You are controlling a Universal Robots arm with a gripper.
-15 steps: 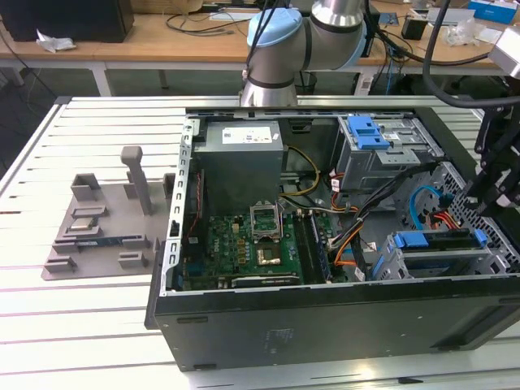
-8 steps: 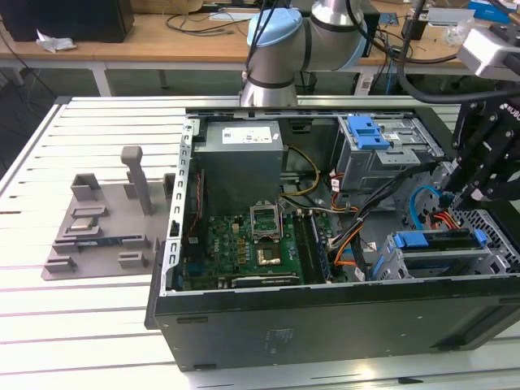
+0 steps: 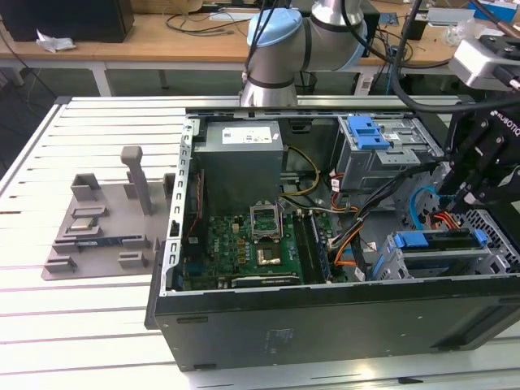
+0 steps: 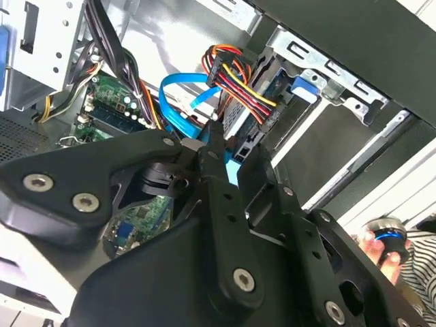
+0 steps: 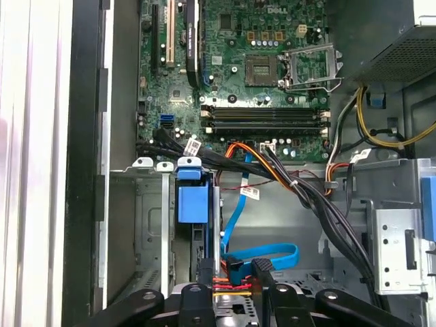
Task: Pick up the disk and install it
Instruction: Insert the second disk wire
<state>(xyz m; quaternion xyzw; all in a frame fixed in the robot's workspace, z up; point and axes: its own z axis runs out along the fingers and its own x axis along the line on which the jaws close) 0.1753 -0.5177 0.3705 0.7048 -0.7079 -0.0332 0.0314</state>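
The pincer (image 3: 479, 183) is hovering over the disk (image 3: 443, 244), already sitting in its bay; pincer's grip: cannot tell.

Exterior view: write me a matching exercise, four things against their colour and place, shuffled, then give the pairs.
1 power supply box
2 motherboard
3 fixture plate
4 plastic bracket

a blue, atop the drive cage
b green, on the floor of the case
c grey, inside the case
d grey, on the table outside the case

Pairs: 1-c; 2-b; 3-d; 4-a
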